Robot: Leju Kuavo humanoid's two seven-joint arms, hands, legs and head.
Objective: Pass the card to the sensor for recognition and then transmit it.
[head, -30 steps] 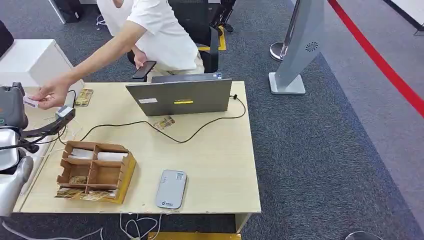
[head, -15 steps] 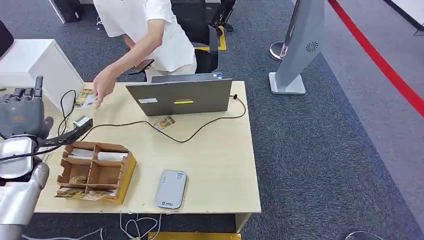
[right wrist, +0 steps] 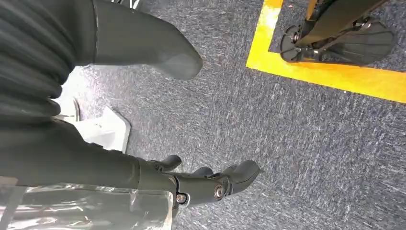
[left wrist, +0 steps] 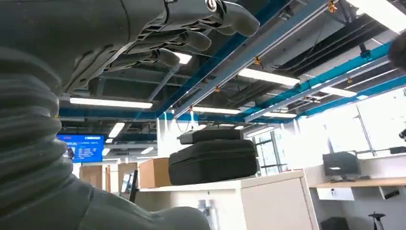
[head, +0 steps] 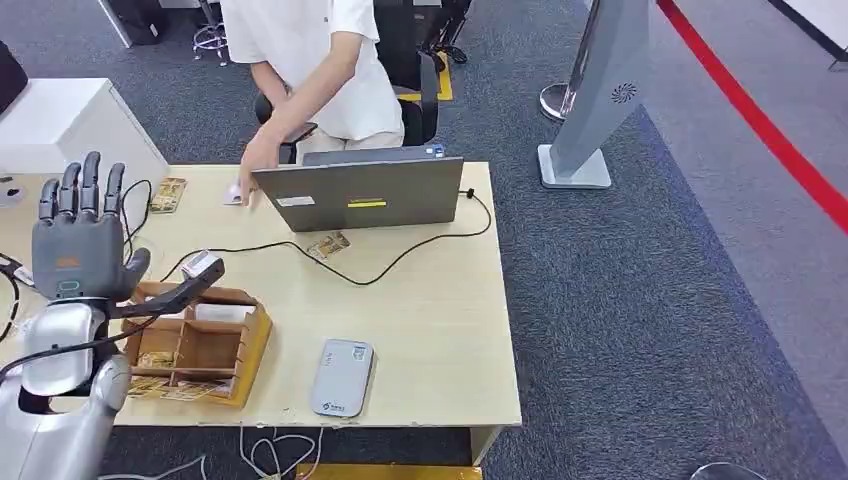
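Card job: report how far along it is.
Looks done: the left hand is raised, fingers apart, holding nothing, and a person's hand is at a small pale item, likely the card, beside the laptop. In hand: nothing; the right hand hangs over the floor. Left: probably nothing; the sensor lies bare.

card (head: 232,194): small, pale, flat on worktop (head: 440,300) beside laptop's left end, under person's hand
sensor (head: 342,378): grey, rounded, flat near front edge
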